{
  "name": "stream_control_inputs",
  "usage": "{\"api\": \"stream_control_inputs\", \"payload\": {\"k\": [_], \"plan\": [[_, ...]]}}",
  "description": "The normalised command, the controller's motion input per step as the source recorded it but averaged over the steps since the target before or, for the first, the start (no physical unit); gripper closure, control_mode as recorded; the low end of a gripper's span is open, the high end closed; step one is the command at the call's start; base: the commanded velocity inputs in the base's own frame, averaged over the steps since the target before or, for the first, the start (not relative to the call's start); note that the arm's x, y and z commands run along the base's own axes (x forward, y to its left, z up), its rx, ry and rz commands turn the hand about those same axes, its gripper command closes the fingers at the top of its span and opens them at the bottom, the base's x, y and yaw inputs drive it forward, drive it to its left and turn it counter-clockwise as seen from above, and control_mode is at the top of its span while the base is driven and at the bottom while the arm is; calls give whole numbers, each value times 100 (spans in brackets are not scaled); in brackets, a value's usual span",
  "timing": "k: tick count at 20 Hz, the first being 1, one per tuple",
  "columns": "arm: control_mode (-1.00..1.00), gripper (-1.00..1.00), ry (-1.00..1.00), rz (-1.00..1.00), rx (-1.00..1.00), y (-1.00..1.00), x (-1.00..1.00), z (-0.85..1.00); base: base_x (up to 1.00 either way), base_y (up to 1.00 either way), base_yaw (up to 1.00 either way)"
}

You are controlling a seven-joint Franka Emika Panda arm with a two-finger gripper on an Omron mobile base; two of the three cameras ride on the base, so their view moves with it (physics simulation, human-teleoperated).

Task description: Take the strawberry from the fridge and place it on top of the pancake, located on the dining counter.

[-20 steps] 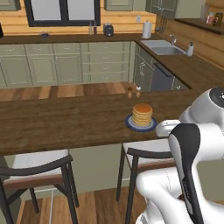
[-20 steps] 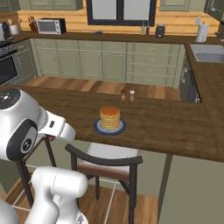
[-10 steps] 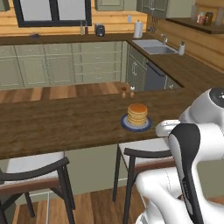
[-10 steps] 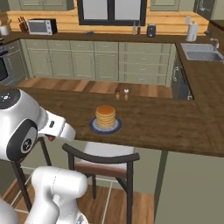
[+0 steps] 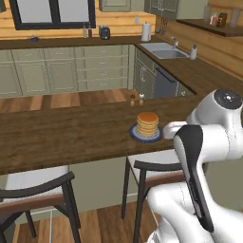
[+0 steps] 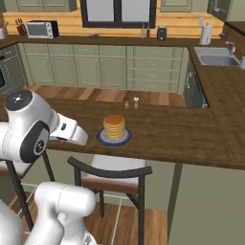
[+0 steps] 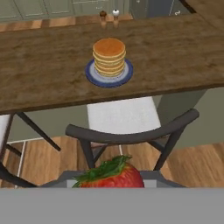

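Note:
A red strawberry [image 7: 114, 174] with green leaves sits at the bottom of the hand view, and my gripper [image 7: 112, 184] is shut on it; the fingertips are hidden behind the fruit. The pancake [image 7: 109, 56] is a tall golden stack on a blue plate [image 7: 92, 75], upright on the dark wooden dining counter [image 7: 43, 65], well ahead of the strawberry and above it in the hand view. The base views show the same pancake [image 5: 147, 124] [image 6: 115, 127] near the counter's front edge [image 5: 71, 142] [image 6: 182, 143], with my white arm just beside it. The fridge is out of view.
A dark-framed stool [image 7: 127, 133] [image 5: 156, 168] [image 6: 110, 172] stands under the counter edge right below the pancake; another stool [image 5: 33, 190] is to the left. Salt and pepper shakers [image 7: 109, 15] [image 5: 137, 99] stand at the counter's far edge. A sink [image 6: 217, 60] lies beyond.
Both base views have shifted a little, so the base has moved; the pancake stays put on the counter. The gripper remains shut on the strawberry.

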Motion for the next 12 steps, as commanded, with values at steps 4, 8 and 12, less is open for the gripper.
{"api": "stream_control_inputs", "payload": {"k": [4, 8, 12], "plan": [[-100, 100, 0, 0, 0, 9, 100, 12, 0, 0, 0], [-100, 100, 1, 0, 7, -6, 100, 12, 0, 0, 0], [-100, 100, 4, 0, 20, -47, 100, 23, 0, 0, 0]]}}
